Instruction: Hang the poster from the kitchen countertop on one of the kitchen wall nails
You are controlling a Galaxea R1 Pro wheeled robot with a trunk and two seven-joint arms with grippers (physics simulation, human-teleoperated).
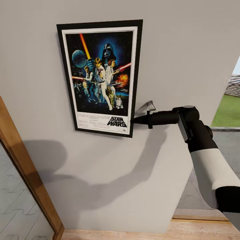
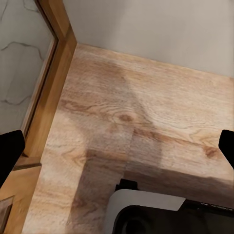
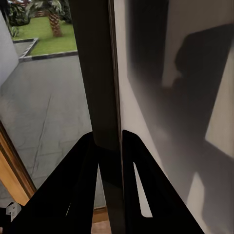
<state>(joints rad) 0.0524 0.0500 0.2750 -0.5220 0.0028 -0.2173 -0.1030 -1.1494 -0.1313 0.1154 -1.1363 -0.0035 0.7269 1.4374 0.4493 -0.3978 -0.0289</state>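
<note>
1. One risk first: poster (image 1: pixel 101 77) in the upper centre of the head view, flat against the pale wall (image 1: pixel 186 50), tilted slightly; no nail head visible, presumably hidden behind the frame, so impossible to tell whether hooked or merely pressed there. Letting go too soon likely to drop it to the wood floor (image 1: pixel 133 234) at the bottom edge.
2. Lower left: wood-framed glass pane (image 1: pixel 23 173) close to the shadowed wall; little spare room that way.
3. Left fingers (image 2: pixel 117 146) spread wide, holding nothing, pointing down at the floor, clear of everything.
4. Centre right: right fingers (image 3: pixel 108 146) pinching the poster's dark frame edge at its lower right corner, wall just behind. Sideways pull on withdrawal liable to drag the frame askew.
5. Far right: wall ends at an opening onto grass; open room for backing the arm out.
</note>
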